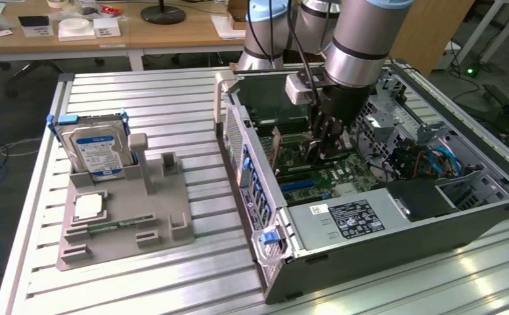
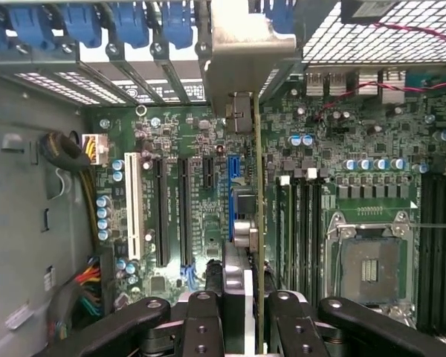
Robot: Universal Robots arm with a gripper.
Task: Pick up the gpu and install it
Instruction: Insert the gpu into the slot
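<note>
My gripper point(image 1: 329, 146) hangs inside the open computer case point(image 1: 267, 262), shut on the gpu point(image 1: 279, 146). In the wrist view the gpu point(image 2: 258, 223) appears edge-on as a thin green card between the black fingers point(image 2: 204, 320), and its grey metal bracket point(image 2: 245, 52) reaches the case's rear slot openings. The card stands upright above the green motherboard point(image 2: 201, 149), roughly in line with the blue expansion slot point(image 2: 234, 167). Whether its lower edge touches the slot is hidden.
Beside the blue slot lie a white slot point(image 2: 134, 208) and two black slots point(image 2: 161, 216). The processor socket point(image 2: 372, 268) sits further along the board. A grey fixture point(image 1: 171, 226) outside the case holds a blue-labelled hard drive point(image 1: 96, 147) and a small chip point(image 1: 89, 207).
</note>
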